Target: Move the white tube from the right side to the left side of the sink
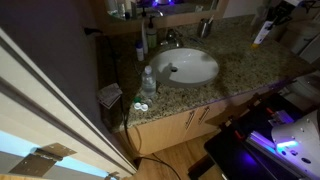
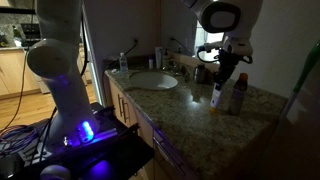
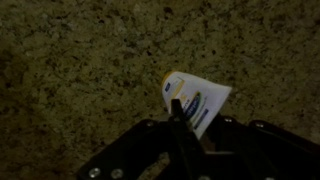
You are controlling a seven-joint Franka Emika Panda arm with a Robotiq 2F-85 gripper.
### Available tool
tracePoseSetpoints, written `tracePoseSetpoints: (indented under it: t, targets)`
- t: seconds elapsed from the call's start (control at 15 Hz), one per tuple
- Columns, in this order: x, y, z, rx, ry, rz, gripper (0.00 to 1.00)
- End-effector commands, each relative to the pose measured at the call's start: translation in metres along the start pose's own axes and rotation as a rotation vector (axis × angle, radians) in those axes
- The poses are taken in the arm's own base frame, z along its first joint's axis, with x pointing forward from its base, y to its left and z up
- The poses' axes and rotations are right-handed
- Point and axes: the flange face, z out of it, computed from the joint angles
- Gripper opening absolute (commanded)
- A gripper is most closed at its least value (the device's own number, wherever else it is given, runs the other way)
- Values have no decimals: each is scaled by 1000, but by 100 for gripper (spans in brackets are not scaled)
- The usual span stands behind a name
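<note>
**Step in hand: tube not yet gripped, carry across the sink not yet done.**

The gripper (image 2: 221,80) is still closing its fingers around the tube (image 3: 196,100). The tube extends below the fingertips with its lower end near the counter (image 3: 70,70); whether it touches cannot be told. The sink (image 2: 150,88) is well apart from the fingers. The next move probably calls for a lift clear of the counter, then a carry over the basin to its far side, avoiding the dark bottle (image 2: 238,95) just beside the fingers. The basin shows nothing inside except a dark spot, probably the drain. The dark bottle's contents cannot be made out.
</note>
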Motion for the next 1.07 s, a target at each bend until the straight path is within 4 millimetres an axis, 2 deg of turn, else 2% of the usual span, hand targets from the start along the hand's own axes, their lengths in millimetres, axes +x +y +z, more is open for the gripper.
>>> tracePoseSetpoints:
  t: [0.0,0.13,0.27,0.6,0.67,0.73,0.8,0.87,0.93,1.0]
  targets:
    - [1,2,-3,-4,-3,-33,1]
    - [-4,2,-9,-5,-15,-62,0]
    - [-18,-1,-32,15,-34,-153,1]
    - [-77,2,-141,98,-99,-418,1]
    - [-85,8,-169,130,-131,-461,1]
    - [-85,14,-186,156,-159,-505,1]
    - [-80,0,-157,115,-116,-426,3]
    - [-86,7,-179,135,-128,-459,3]
    - [-89,13,-193,150,-130,-475,3]
    - [-90,16,-198,156,-131,-483,3]
